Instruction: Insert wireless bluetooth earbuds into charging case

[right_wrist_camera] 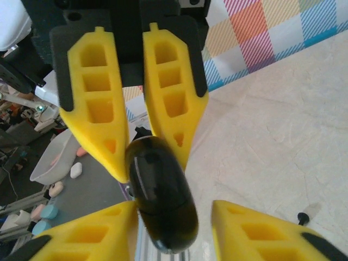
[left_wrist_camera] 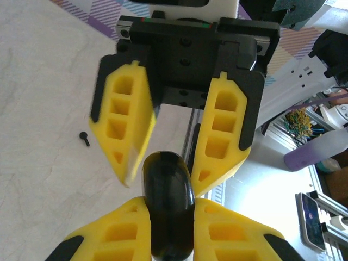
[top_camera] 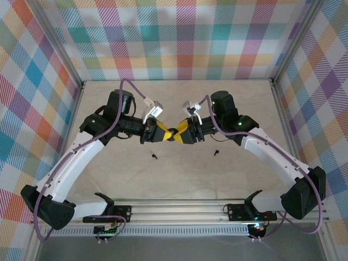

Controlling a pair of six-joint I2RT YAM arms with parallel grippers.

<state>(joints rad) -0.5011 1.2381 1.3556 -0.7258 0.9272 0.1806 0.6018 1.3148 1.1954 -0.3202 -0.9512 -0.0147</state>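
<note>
Black charging case (top_camera: 173,134) sits raised off the surface (top_camera: 179,179). Left gripper (top_camera: 163,132) jaws are clamped on one end, and right gripper (top_camera: 182,132) jaws stand apart around the other end, one finger (right_wrist_camera: 255,234) clear of the shell. Risk: the glossy rounded shell could twist or slip out if the right jaws press off-centre, and the lid appears shut. Top view shows one black earbud (top_camera: 155,156) and a second earbud (top_camera: 216,151) lying either side of the case, toward the bases; the right wrist view shows the finger gap, unreadable from above.
</note>
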